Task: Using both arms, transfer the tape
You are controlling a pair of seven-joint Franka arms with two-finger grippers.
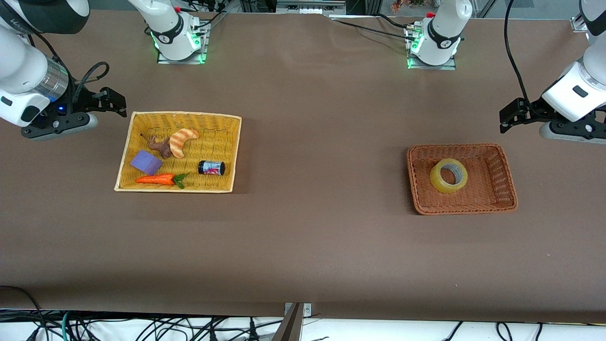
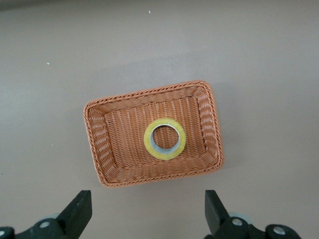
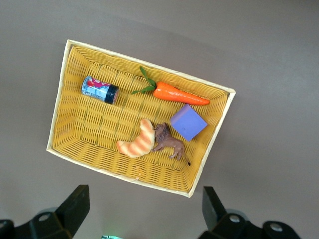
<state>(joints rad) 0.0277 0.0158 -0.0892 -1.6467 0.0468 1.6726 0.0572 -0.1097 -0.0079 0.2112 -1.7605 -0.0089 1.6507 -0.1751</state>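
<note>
The tape (image 1: 448,175), a yellowish ring with a pale core, lies flat in a brown wicker basket (image 1: 464,208) toward the left arm's end of the table. It also shows in the left wrist view (image 2: 165,138), in the middle of the basket (image 2: 94,144). My left gripper (image 1: 570,132) hangs above the table beside that basket, open and empty (image 2: 147,196). My right gripper (image 1: 59,125) hangs above the table beside the yellow basket, open and empty (image 3: 143,191).
A yellow wicker basket (image 1: 184,115) toward the right arm's end holds an orange striped croissant toy (image 1: 182,141), a brown animal figure (image 1: 161,147), a purple block (image 1: 146,162), a toy carrot (image 1: 158,179) and a small black can (image 1: 211,167). Brown table between the baskets.
</note>
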